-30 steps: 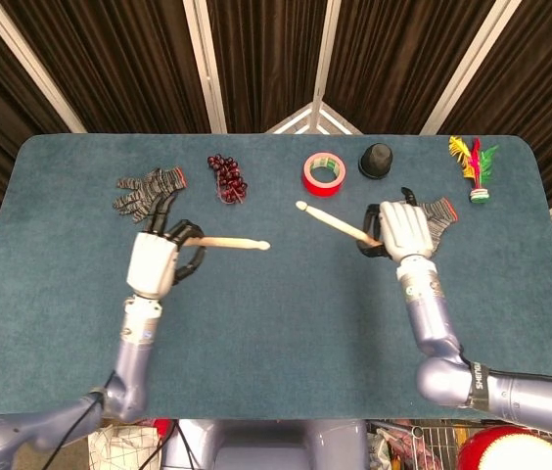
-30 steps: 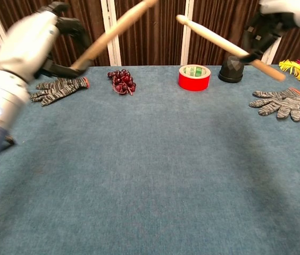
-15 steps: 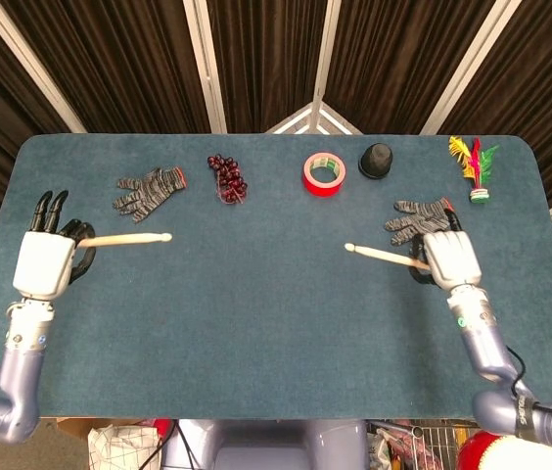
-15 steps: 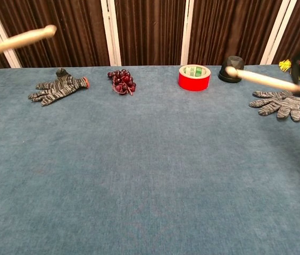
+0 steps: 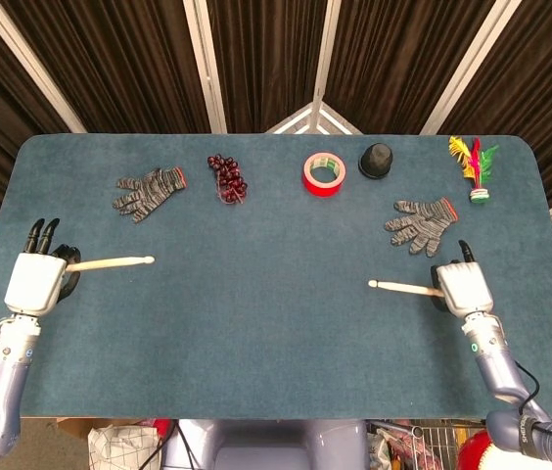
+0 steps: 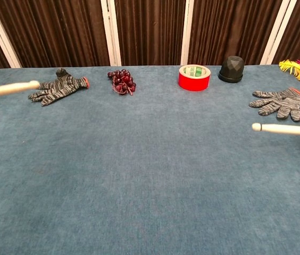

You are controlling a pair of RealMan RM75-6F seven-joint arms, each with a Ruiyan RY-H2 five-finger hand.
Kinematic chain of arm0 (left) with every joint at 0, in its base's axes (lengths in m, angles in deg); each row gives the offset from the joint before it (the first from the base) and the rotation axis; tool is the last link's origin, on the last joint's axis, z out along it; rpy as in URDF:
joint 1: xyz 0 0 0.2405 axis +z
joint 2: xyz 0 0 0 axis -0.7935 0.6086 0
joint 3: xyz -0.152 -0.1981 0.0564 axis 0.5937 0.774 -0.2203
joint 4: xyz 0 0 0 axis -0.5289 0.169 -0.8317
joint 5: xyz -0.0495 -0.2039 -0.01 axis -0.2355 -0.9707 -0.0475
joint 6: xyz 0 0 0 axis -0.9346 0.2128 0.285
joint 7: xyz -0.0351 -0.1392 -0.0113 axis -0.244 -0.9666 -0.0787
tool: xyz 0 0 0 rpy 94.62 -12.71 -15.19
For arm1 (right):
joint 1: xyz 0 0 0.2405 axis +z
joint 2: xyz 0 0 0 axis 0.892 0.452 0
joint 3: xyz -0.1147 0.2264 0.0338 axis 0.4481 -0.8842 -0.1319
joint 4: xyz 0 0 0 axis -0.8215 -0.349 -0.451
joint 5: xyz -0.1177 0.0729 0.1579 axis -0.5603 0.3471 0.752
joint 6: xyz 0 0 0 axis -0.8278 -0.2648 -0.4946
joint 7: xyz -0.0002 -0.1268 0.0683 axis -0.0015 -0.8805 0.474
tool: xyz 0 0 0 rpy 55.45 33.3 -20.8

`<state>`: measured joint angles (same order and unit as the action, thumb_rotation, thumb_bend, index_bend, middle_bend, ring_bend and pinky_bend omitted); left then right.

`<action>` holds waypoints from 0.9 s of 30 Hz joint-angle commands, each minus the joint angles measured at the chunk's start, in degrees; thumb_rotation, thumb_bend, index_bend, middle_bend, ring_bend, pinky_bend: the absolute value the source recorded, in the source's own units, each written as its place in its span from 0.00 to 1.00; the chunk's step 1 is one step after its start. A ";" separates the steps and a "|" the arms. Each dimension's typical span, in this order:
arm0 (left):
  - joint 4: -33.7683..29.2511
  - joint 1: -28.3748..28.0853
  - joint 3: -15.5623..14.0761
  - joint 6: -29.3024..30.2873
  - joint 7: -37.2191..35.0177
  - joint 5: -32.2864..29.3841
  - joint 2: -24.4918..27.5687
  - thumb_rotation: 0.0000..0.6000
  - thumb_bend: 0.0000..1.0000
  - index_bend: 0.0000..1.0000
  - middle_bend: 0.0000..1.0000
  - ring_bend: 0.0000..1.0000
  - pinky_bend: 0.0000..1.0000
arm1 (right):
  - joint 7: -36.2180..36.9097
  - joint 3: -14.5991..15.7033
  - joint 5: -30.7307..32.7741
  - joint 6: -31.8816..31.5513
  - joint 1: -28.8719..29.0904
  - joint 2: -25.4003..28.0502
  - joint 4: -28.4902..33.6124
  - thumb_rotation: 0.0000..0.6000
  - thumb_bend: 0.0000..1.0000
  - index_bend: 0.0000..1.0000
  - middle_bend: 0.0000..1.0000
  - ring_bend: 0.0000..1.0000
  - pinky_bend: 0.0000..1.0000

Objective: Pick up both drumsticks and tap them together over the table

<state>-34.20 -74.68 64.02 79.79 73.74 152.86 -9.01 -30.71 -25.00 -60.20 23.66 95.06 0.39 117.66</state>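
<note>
Tabletop [image 5: 276,323], blue, bare across its centre. Left hand [image 5: 35,282], lower left edge, grips the left drumstick [image 5: 110,262]; right hand [image 5: 463,288], lower right, grips the right drumstick [image 5: 405,288]. The 2 tips point inward, well apart. Chest view crops both hands out.
</note>
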 commanded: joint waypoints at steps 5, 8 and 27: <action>6.11 -2.39 -1.98 -5.51 2.35 1.28 -3.94 1.00 0.53 0.65 0.59 0.07 0.00 | 0.61 0.19 -2.10 2.45 -1.09 -2.24 -3.19 1.00 0.36 0.78 0.66 0.47 0.01; 6.31 -3.46 -2.15 -6.54 4.05 1.93 -4.90 1.00 0.53 0.65 0.59 0.07 0.00 | 0.69 -0.04 -2.53 2.87 -1.26 -2.88 -3.99 1.00 0.36 0.78 0.66 0.47 0.01; 0.83 -6.77 -0.16 -10.81 15.22 -0.68 -10.04 1.00 0.50 0.58 0.55 0.06 0.00 | 3.15 -2.97 -5.02 5.85 -1.53 -3.92 -6.08 1.00 0.36 0.78 0.66 0.47 0.01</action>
<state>-32.78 -81.32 63.58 69.51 88.15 152.85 -18.56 -27.07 -27.73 -65.54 29.07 93.48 -3.66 111.26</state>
